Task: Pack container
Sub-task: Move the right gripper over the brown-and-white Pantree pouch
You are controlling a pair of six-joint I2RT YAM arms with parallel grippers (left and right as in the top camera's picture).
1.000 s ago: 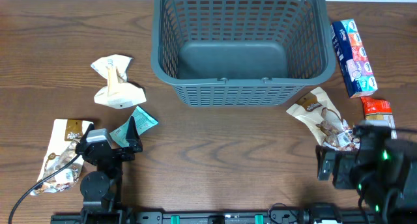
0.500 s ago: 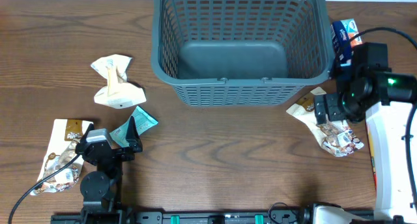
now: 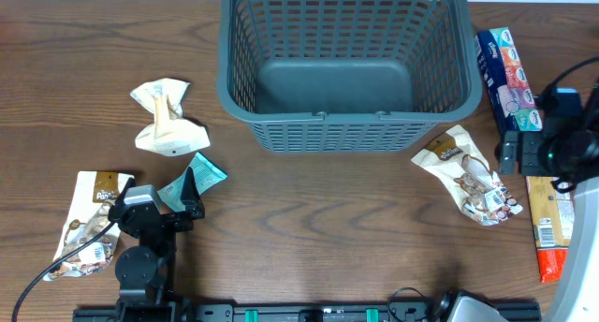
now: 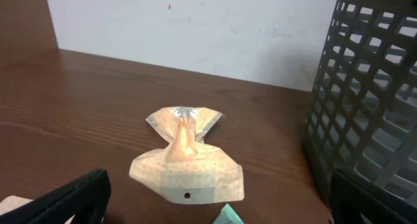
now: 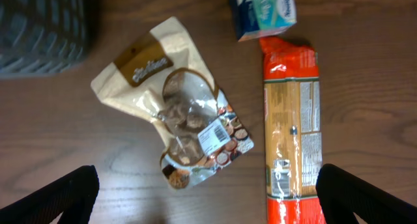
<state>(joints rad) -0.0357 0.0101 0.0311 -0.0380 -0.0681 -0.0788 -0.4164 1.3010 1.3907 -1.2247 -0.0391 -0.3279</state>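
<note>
Since nothing lies yet on its solid bottom, the large dark grey plastic basket [image 3: 346,130] with lattice sides stands empty on the brown wooden table [image 3: 309,219], ahead of both arms, and every item waits outside it. Far left of the basket, on the robot's side, lies a flat cream snack pouch [image 3: 89,224]. The left gripper [image 3: 154,205] sits just beside it, jaws spread wide and holding nothing, probably parked. A small teal packet [image 3: 198,177] lies by this gripper, and a crumpled beige wrapper [image 3: 167,121] lies closer to the basket's left wall. Near the basket's front right corner rests a beige pouch of brown snacks [image 3: 468,172]. Just right of it the right gripper [image 3: 533,153] hovers facing down, wide apart and empty, apparently to choose a first item. Right of the basket lie a blue tissue pack [image 3: 508,83] and a long orange packet [image 3: 547,219].
</note>
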